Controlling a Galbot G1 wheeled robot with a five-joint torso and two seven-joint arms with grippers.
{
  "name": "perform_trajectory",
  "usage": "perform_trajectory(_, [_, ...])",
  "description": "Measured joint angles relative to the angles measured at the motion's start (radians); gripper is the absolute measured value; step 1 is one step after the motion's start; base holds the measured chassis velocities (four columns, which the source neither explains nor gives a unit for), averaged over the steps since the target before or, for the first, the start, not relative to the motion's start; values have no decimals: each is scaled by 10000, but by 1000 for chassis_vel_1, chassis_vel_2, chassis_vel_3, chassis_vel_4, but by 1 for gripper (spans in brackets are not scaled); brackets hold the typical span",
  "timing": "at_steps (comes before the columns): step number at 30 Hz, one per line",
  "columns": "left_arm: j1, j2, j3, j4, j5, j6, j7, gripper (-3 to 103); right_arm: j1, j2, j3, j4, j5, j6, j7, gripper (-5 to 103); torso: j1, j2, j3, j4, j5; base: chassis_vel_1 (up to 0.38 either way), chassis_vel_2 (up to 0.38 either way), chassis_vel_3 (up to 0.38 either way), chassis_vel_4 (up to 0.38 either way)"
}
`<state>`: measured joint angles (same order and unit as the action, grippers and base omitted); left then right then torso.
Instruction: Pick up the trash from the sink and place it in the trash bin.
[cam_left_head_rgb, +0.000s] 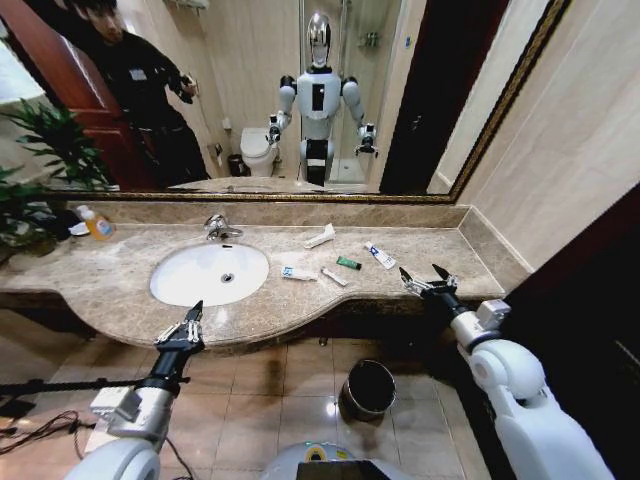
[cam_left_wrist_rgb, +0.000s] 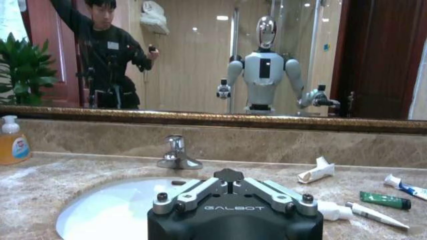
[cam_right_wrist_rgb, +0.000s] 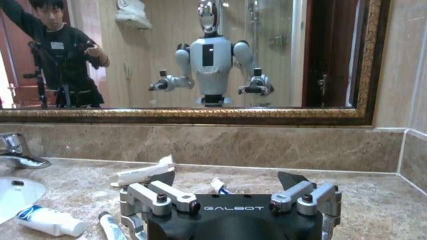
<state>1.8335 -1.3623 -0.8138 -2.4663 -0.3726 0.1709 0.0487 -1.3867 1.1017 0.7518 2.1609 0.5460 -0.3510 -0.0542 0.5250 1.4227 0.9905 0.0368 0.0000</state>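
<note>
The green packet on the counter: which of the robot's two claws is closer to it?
Right. The right gripper hangs open over the counter edge just beyond the green packet; the left gripper is shut at the front rim of the sink, farther off.

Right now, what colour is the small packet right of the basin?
Green packet, clearest in the left wrist view.

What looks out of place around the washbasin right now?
Five toiletry scraps lie scattered on the marble countertop right of the sink, not in it, each at its own angle. The trash bin stands on the floor below. Nothing looks spilled or broken.
</note>
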Motion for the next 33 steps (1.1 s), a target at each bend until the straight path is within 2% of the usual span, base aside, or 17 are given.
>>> perform_trajectory(18, [0,0,0,0,0,0,0,0,348,-126,-174,-71,240,-632,-259,100,0,0,0,0,0,0,0,0,0])
perform_trajectory(26, [0,0,0,0,0,0,0,0,531,-139,-197,-383,191,-630,-818,100,0,0,0,-1,0,0,0,0,0])
perform_trajectory(33, [0,0,0,0,0,0,0,0,1284,-273,-703,-856,118,-951,-1295,100,0,0,0,0,0,0,0,0,0])
